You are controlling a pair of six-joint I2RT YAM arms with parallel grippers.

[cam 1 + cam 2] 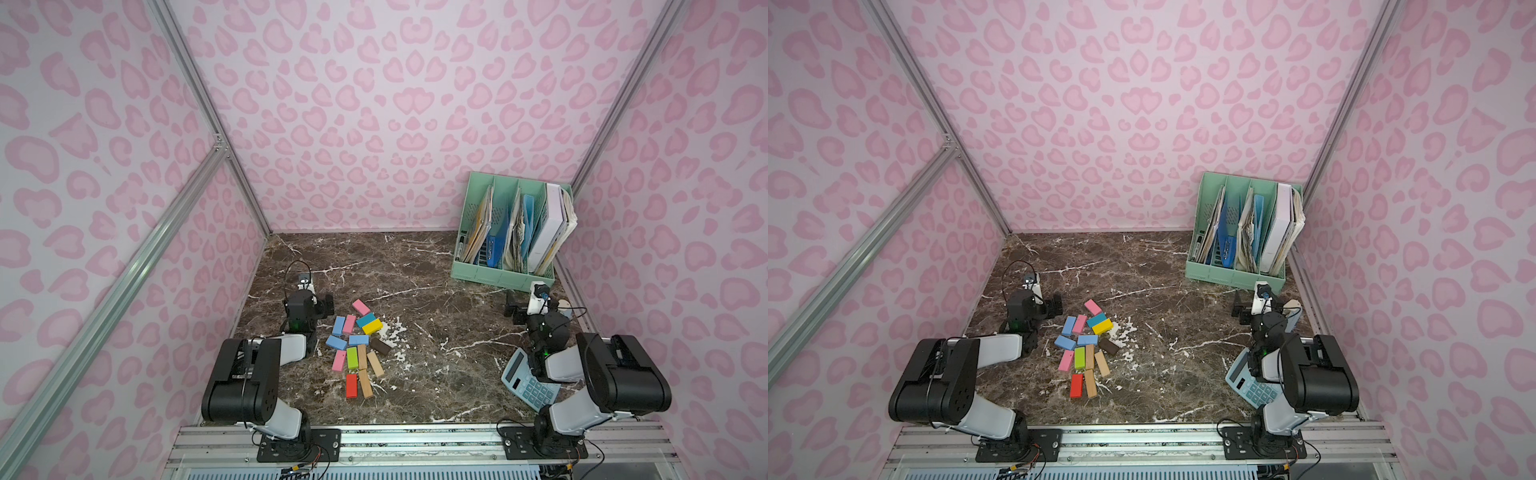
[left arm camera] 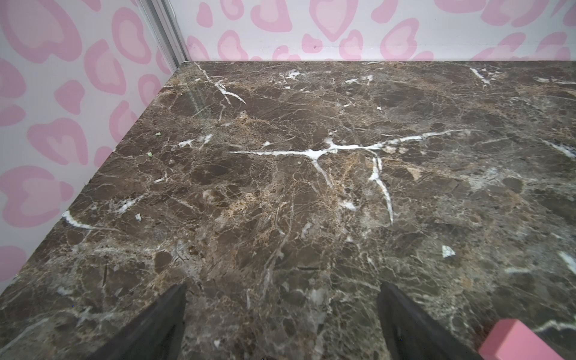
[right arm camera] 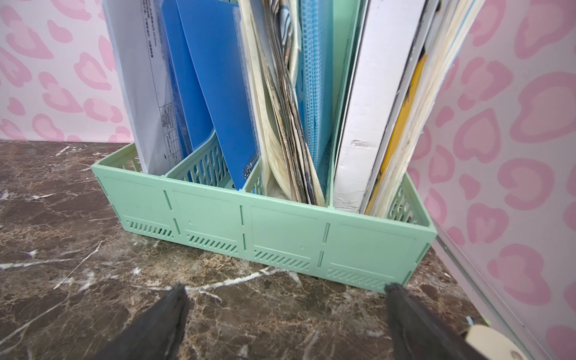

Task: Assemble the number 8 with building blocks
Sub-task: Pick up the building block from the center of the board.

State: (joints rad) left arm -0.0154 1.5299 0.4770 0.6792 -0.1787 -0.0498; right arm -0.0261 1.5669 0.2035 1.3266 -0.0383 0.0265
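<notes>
The building blocks [image 1: 357,349] lie flat in a loose cluster on the dark marble table [image 1: 436,332], left of its middle, in both top views [image 1: 1086,349]: pink, light blue, teal, yellow, green, red, dark brown and tan. My left gripper [image 1: 326,305] hovers just left of the far pink block [image 1: 360,306], open and empty. In the left wrist view the left gripper [image 2: 282,286] has only bare marble between its fingers, with a pink block corner [image 2: 523,343] beside it. My right gripper [image 3: 285,286] is open and empty on the right side [image 1: 513,309], facing the file rack.
A mint-green file rack [image 1: 498,278] full of folders and papers stands at the back right, close in front of the right gripper [image 3: 280,230]. A pale blue calculator [image 1: 525,384] lies under the right arm. Pink patterned walls enclose three sides.
</notes>
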